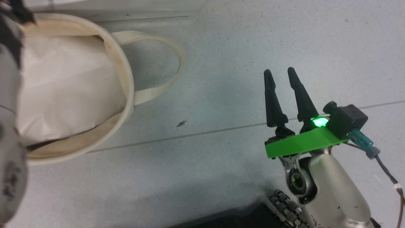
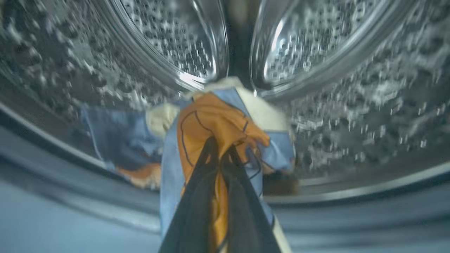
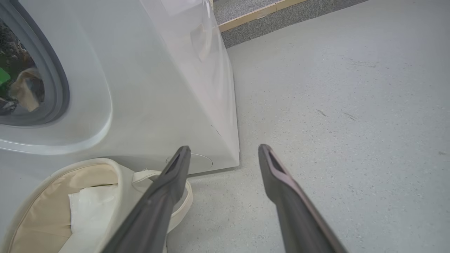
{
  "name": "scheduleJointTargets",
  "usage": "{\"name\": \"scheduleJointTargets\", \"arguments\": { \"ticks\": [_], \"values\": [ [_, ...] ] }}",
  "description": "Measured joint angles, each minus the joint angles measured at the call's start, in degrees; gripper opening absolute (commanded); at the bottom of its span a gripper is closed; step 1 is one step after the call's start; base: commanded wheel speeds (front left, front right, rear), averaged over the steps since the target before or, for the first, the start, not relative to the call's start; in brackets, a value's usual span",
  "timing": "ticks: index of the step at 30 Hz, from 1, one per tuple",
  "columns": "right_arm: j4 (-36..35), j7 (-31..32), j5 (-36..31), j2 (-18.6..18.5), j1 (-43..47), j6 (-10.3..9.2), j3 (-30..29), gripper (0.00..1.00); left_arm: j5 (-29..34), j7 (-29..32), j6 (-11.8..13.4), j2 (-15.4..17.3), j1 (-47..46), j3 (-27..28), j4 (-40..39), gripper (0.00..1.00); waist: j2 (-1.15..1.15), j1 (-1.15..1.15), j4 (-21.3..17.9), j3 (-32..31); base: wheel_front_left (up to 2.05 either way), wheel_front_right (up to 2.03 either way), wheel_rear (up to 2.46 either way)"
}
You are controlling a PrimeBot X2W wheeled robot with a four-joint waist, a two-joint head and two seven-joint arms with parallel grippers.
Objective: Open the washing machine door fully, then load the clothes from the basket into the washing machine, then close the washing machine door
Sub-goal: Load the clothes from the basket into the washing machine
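Left gripper: the left gripper [image 2: 220, 146] has its two dark fingers pinched nearly together on a bunch of cloth, pointing straight into the machine.
Garment: the blue garment [image 2: 218, 116] with the orange print is caught at the fingertips. It drapes back along the fingers, with another fold spread low to the left, too blurred to say whether it touches the steel.
Drum: the perforated steel drum [image 2: 351, 105] curves all round the cloth, and the rim of the mouth [image 2: 351, 191] runs across below it.
Step in hand: dropping the garment inside, I'd say; the loading is close to done.
Doing it well: carry the cloth deeper before letting go, so the trailing end clears the rim. Then part the fingers wide and draw straight back along the same line.
Risk: the soft fabric may cling to a finger and ride back out, or a corner may end up lying over the rim where the door would trap it.
Right gripper: the right gripper [image 1: 279, 71] is spread and empty, hanging over the grey floor [image 1: 237, 47], well apart from the work.
Basket: the cream basket [image 1: 126, 79] sits on the floor just beside the washing machine [image 3: 158, 88], with a white liner [image 1: 69, 85] inside and a strap handle [image 1: 177, 60] lying flat.
Left to do: release the garment, then shut the door.
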Motion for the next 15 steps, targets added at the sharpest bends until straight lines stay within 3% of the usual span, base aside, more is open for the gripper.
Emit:
{"name": "scheduleJointTargets", "arguments": {
  "ticks": [8,15],
  "values": [
    [-0.62,0.00,0.18,0.00,-0.72,0.00,1.27,1.00,-0.36,-1.11,0.86,5.00,-3.21,3.57,-17.82,0.00,0.00,0.00,-1.10,2.52,0.00,0.00,0.00],
    [-1.18,0.00,1.12,0.00,-0.67,0.00,1.89,1.00,2.22,-1.15,0.80,6.71,-3.33,4.12,-20.94,0.00,0.00,0.00,-3.11,4.70,0.00,0.00,0.00]
  ]
}}
